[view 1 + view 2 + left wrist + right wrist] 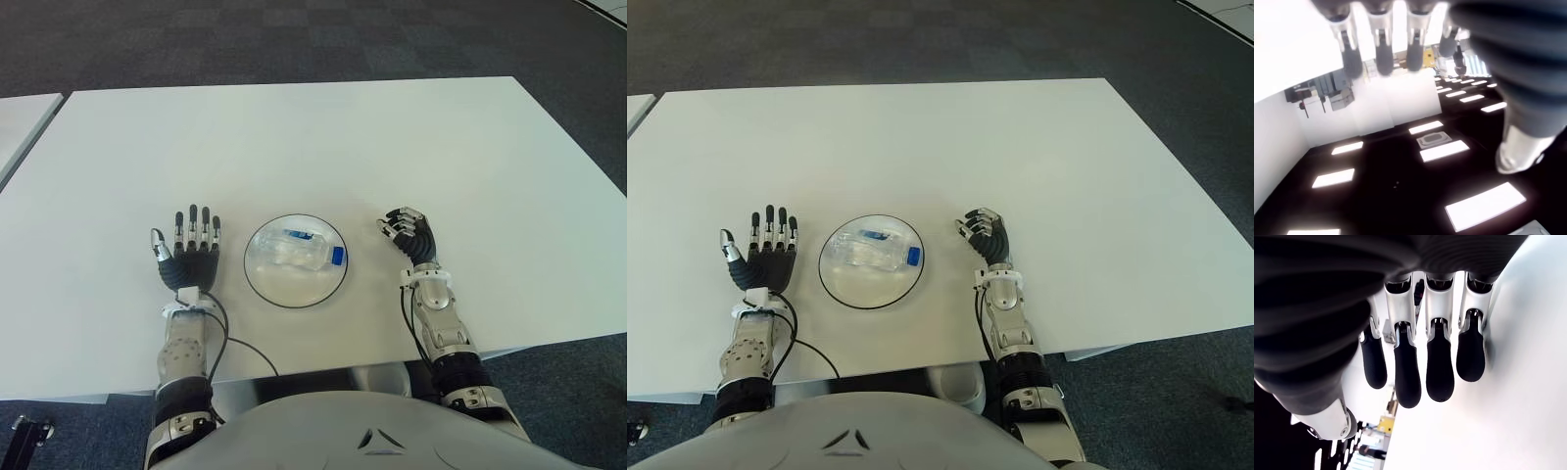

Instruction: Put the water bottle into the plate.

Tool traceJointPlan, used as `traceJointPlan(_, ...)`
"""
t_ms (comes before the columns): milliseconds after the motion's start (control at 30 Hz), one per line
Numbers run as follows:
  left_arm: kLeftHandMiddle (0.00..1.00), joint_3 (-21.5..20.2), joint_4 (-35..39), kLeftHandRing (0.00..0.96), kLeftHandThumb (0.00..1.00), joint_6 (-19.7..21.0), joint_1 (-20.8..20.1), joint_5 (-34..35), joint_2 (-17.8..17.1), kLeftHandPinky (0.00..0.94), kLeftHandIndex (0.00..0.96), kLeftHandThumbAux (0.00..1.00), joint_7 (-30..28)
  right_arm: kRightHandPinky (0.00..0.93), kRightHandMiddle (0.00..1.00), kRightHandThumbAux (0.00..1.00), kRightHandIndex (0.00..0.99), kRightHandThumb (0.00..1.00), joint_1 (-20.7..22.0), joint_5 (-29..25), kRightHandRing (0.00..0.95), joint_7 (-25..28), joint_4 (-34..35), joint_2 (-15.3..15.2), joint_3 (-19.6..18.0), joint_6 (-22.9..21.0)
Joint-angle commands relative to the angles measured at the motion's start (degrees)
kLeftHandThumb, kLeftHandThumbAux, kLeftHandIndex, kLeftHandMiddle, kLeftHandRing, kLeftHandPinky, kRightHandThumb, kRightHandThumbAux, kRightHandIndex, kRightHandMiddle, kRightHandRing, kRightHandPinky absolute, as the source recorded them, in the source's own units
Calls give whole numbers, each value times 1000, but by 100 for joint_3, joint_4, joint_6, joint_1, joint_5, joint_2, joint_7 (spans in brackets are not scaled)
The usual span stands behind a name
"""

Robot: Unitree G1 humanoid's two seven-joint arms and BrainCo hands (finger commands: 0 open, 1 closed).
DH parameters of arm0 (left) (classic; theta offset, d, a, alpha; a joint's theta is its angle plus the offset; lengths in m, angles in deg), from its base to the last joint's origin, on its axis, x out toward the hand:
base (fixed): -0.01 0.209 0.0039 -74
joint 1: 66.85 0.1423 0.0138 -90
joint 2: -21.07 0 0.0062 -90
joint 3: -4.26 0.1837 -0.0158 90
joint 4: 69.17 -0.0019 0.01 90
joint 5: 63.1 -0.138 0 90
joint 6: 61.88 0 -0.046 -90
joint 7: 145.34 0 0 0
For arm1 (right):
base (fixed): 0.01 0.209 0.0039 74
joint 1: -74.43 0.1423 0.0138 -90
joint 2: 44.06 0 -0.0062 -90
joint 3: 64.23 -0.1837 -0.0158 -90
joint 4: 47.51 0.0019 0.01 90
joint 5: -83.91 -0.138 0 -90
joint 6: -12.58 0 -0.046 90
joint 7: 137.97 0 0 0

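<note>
A clear water bottle [312, 251] with a blue cap lies on its side inside the round glass plate [263, 278] near the table's front edge. My left hand [188, 251] shows to the left of the plate, palm up, fingers straight and spread, holding nothing. On the plate's right side is my right hand [409, 233], fingers loosely curled, with nothing in it. In the right wrist view the fingers [1408, 372] hang bent over bare white table. Both hands are apart from the plate.
The white table [323, 147] stretches far behind the plate. A second white table's corner [20, 117] shows at the far left. Dark carpet [294, 39] lies beyond.
</note>
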Motion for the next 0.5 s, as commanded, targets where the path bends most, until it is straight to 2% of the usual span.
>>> traceJointPlan(33, 350, -165, -99, 428, 0, 244, 87, -168, 102, 507, 191, 759, 398, 629, 583, 729, 429, 705, -48, -8, 611, 36, -7, -1, 8, -103)
traceJointPlan(367, 458, -393, 199, 550, 0, 505, 59, -147, 295, 620, 319, 862, 997, 637, 585, 729, 429, 705, -54, -11, 613, 43, -22, -9, 21, -20)
traceJointPlan(400, 490, -416, 233, 573, 248, 539, 55, -122, 314, 638, 357, 812, 1067, 639, 586, 729, 429, 705, -53, -13, 614, 42, -21, -7, 20, -22)
traceJointPlan(500, 564, -353, 564, 624, 547, 499, 137, -289, 467, 683, 404, 751, 1432, 642, 588, 729, 429, 705, -56, -13, 617, 38, -6, 1, 19, -36)
